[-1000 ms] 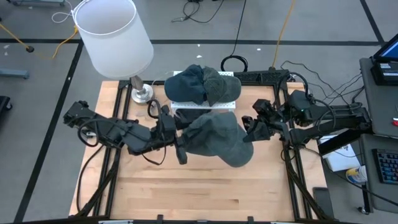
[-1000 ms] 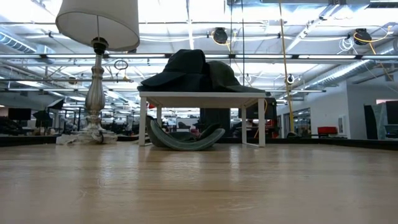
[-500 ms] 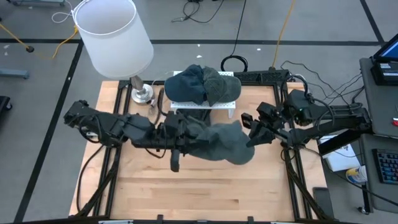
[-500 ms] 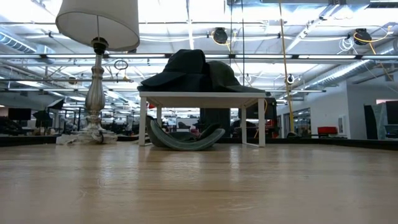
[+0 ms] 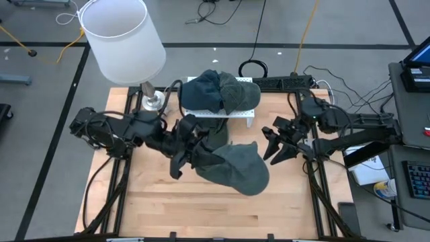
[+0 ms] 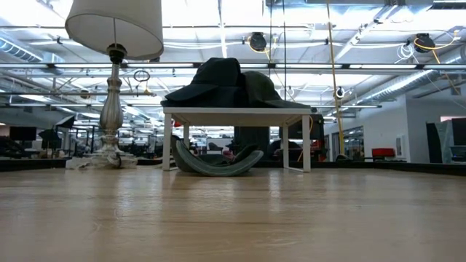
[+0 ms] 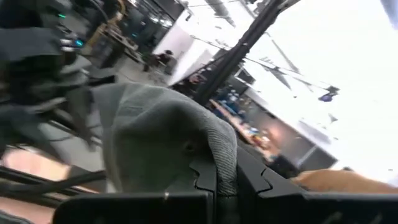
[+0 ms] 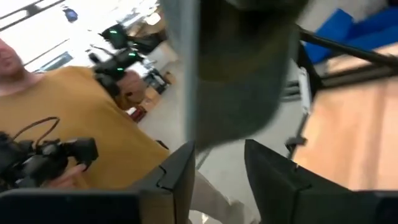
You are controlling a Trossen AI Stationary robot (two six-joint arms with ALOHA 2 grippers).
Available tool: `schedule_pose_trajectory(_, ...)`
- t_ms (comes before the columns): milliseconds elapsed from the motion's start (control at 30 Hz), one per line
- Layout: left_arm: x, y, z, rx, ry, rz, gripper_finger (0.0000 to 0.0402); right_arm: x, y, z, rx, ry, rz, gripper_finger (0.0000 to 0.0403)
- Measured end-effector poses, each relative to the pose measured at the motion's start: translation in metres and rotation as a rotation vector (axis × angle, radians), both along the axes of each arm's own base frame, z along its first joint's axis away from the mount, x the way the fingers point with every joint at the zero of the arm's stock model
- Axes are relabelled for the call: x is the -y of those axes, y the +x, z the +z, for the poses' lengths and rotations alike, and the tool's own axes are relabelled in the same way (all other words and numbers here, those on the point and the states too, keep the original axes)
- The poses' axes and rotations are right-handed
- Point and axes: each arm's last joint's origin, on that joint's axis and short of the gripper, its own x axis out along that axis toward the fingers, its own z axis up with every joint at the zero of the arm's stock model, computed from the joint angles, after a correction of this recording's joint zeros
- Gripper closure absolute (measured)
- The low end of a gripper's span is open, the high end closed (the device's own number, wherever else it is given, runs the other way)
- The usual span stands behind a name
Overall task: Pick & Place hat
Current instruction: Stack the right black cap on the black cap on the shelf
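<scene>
My left gripper [image 5: 190, 149] is clamped on the grey hat [image 5: 235, 167], which hangs above the table [image 5: 201, 215] in front of the white stand [image 5: 222, 113]; my right gripper [image 5: 272, 144], just beside the hat, stands parted, holding nothing

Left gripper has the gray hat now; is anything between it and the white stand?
Nothing visible blocks the way. The left gripper is shut on the gray hat, just in front of the stand. The stand's top already carries two hats, and the right gripper stands open beside the gray hat.
</scene>
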Motion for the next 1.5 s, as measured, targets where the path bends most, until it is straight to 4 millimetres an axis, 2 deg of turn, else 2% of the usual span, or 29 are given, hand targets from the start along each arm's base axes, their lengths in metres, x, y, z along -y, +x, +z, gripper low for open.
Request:
schedule_pose_trajectory(133,-0.006,0.002,0.001,-0.031,-0.101,-0.041,0.0386,0.012,0.000,-0.008,-0.091,0.001,-0.080,0.0251)
schedule_pose_trajectory(233,-0.013,0.004,-0.001,-0.102,-0.239,-0.070,0.0386,0.021,-0.003,-0.013,-0.141,-0.008,-0.130,0.0246)
schedule_pose_trajectory(333,-0.019,0.006,-0.005,-0.182,-0.330,-0.100,0.0386,0.028,-0.009,-0.013,-0.134,-0.033,-0.162,0.0246)
schedule_pose_trajectory(433,-0.024,0.007,-0.004,-0.179,-0.339,-0.122,0.0386,0.032,-0.016,-0.007,-0.070,-0.061,-0.184,0.0246)
schedule_pose_trajectory(600,-0.042,0.008,0.007,-0.040,-0.297,-0.083,0.0386,0.034,-0.034,0.002,0.028,-0.106,-0.203,0.0246)
schedule_pose_trajectory(800,-0.079,0.013,0.007,-0.023,-0.292,-0.029,0.0386,0.037,-0.044,0.008,0.064,-0.126,-0.340,0.0245)
schedule_pose_trajectory(1167,-0.138,0.011,0.007,0.026,-0.151,0.119,0.0386,0.040,-0.045,0.009,0.064,-0.138,-0.484,0.0245)
schedule_pose_trajectory(1500,-0.170,0.006,0.007,0.085,0.089,0.318,0.0386,0.041,-0.045,0.009,0.059,-0.141,-0.531,0.0246)
